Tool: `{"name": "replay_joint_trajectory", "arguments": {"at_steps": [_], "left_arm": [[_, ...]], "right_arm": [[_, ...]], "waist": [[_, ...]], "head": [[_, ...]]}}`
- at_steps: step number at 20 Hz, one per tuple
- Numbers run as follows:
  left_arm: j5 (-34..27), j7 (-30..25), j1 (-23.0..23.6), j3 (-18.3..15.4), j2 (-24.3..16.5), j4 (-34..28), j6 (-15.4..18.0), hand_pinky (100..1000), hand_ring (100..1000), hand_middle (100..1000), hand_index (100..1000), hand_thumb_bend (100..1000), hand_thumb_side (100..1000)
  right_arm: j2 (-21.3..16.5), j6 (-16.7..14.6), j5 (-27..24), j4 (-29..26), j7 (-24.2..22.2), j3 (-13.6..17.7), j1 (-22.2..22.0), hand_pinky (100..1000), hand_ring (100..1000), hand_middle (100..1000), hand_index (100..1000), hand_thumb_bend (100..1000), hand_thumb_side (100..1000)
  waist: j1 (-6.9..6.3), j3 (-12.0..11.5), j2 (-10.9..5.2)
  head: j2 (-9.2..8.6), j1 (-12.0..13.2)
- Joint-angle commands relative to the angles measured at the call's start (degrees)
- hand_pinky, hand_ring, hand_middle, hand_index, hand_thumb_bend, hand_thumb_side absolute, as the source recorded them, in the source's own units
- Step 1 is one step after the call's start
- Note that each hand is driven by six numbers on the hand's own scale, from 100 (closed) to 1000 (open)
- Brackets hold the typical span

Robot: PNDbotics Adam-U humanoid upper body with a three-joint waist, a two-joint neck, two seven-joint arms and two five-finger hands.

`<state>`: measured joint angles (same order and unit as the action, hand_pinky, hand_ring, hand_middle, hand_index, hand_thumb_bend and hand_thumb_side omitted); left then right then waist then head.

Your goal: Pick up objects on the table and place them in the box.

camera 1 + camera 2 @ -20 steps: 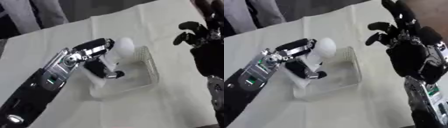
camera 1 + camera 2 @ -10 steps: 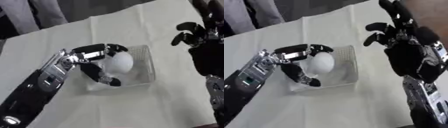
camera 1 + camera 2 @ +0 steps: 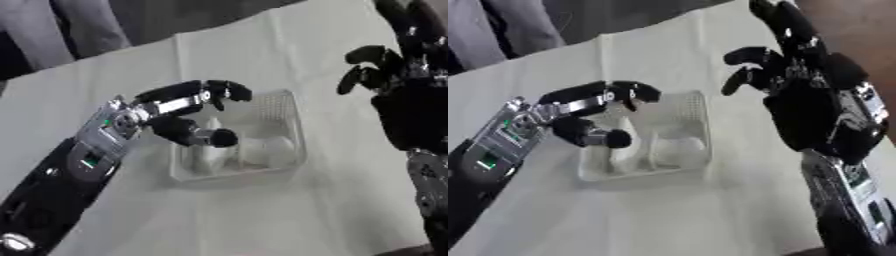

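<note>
Across the cloth-covered table, which fills our view from largest thing down, we see the box sitting near the middle, its long axis running roughly from 9 to 3 o'clock. Our right hand hangs raised at 2 o'clock from the box, well apart from it, fingers relaxed and spread, holding nothing. Our left hand hovers over the box's 10 o'clock corner, fingers and thumb curved but with an empty gap between them; we read it as released. Inside the box, toward its 3 o'clock end, lies a pale rounded object, just beside the left thumb tip, at about 4 o'clock from it. We judge this item placed, and the left hand the nearer one. Open cloth lies at 6 and 9 o'clock for pulling the arm back; the table's far edge runs at 12 o'clock.
</note>
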<state>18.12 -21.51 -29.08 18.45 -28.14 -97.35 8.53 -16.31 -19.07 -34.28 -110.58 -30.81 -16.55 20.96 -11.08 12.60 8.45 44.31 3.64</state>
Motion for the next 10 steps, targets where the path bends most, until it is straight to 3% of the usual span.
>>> {"name": "replay_joint_trajectory", "arguments": {"at_steps": [1, 3, 4, 5, 6, 10], "left_arm": [[0.79, 6.98, -0.89, -2.10, -1.59, -2.89, 0.14, 577, 778, 804, 856, 564, 1000], [0.00, 11.22, -0.46, -3.08, -1.71, -5.51, 0.90, 573, 768, 790, 847, 526, 977], [-0.65, 13.05, -0.10, -3.64, -1.82, -7.07, 1.58, 586, 775, 791, 853, 433, 1000], [-1.78, 15.09, 0.61, -4.38, -2.20, -8.93, 2.63, 585, 773, 790, 851, 461, 955], [-2.98, 16.88, 1.45, -5.17, -2.83, -10.68, 3.72, 599, 791, 804, 868, 306, 944], [-8.10, 23.45, 5.76, -9.62, -5.85, -16.41, 7.93, 621, 825, 838, 891, 269, 963]], "right_arm": [[-0.49, 0.09, -0.12, -0.41, -0.49, 0.01, 0.40, 594, 770, 1000, 1000, 100, 901], [-0.47, 0.18, -0.20, -0.43, -0.70, -0.07, 0.40, 589, 768, 1000, 1000, 100, 902], [-0.46, 0.22, -0.25, -0.45, -0.80, -0.11, 0.44, 588, 766, 1000, 1000, 100, 901], [-0.46, 0.26, -0.31, -0.47, -0.91, -0.15, 0.50, 588, 767, 1000, 1000, 100, 903], [-0.49, 0.26, -0.37, -0.51, -0.99, -0.16, 0.57, 586, 765, 1000, 1000, 100, 906], [-0.68, 0.06, -0.59, -0.69, -1.04, 0.10, 0.74, 582, 763, 1000, 1000, 100, 911]], "waist": [[0.73, -0.06, -0.97], [0.77, -0.07, -0.93], [0.81, -0.10, -0.89], [0.85, -0.14, -0.83], [0.90, -0.23, -0.78], [1.21, -0.77, -0.58]], "head": [[-0.19, -0.72], [-0.19, -0.98], [-0.19, -1.15], [-0.19, -1.32], [-0.19, -1.54], [-0.19, -2.21]]}}
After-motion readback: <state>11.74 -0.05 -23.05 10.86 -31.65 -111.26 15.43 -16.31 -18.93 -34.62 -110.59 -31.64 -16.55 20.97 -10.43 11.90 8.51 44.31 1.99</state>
